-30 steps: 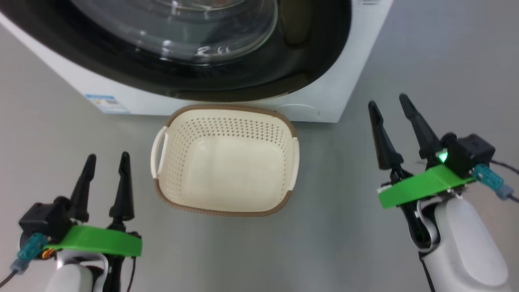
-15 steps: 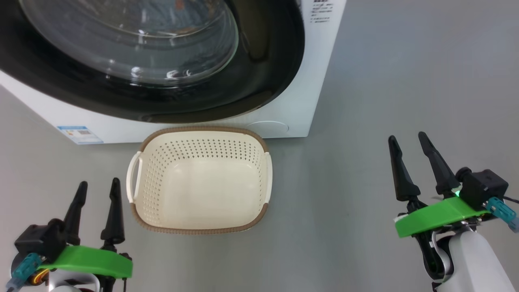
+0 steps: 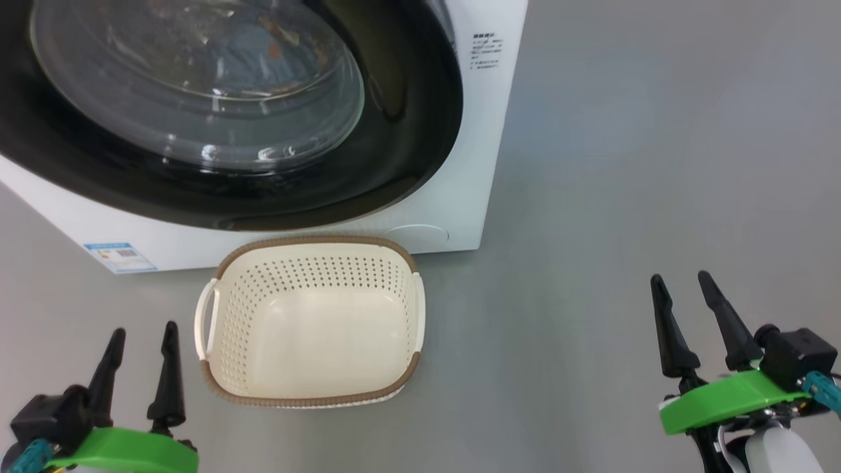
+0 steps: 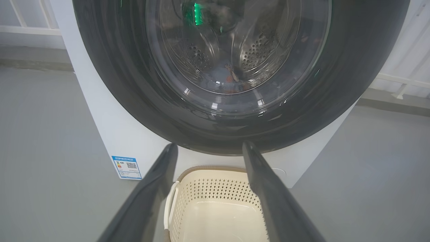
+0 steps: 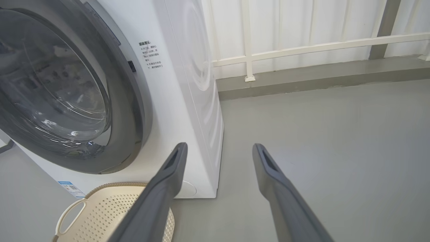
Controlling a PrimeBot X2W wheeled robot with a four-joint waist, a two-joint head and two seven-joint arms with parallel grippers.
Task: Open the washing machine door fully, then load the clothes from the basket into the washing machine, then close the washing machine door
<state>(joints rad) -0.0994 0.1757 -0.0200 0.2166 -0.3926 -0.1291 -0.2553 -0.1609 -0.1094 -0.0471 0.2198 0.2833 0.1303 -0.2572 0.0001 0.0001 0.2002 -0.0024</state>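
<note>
The washing machine stands ahead with its door shut flat against the front. Through the glass, blue fabric with orange marks, the clothes, lies in the steel drum. The cream basket sits on the floor right before the machine, with nothing inside. My left gripper hovers open at the basket's left front corner, its fingers framing the door above the basket. My right gripper is open over bare floor well to the right, and its own view looks past the machine's right corner.
A blue energy label and a round filter cover mark the machine's lower front. Grey floor stretches wide to the right. A white railing and wall run behind the machine, past a low grey kerb.
The whole head picture has shifted, so the camera has moved. Measured against the basket, my right gripper has drawn back and rightward. Both grippers stay open.
</note>
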